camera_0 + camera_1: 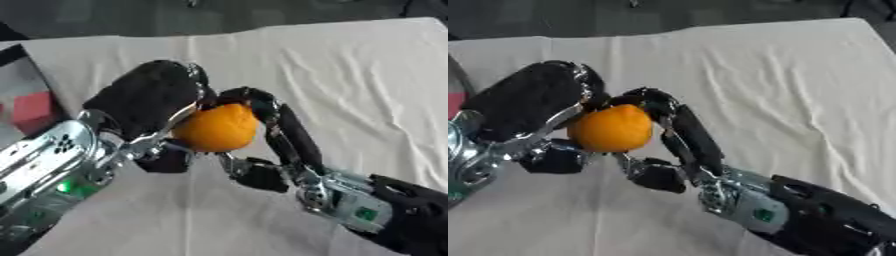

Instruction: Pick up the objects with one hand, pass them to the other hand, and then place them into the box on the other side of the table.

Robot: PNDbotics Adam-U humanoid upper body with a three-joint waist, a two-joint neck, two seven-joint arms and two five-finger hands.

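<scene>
Over a wrinkled cream tablecloth [350,65], an orange [216,128] sat between both hands: left hand [149,102] and right hand [280,135] each curled around it. Release should wait until the receiver's hold looks secure.

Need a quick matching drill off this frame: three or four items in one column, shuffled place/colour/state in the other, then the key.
Column A
1. orange
2. left hand
3. right hand
4. red block

Column B
a. comes in from the lower right, fingers curled over the fruit
b. at the left edge, apart from both hands
c. held between both hands above the white cloth
d. comes in from the lower left, cupping the fruit

Pairs: 1-c, 2-d, 3-a, 4-b
</scene>
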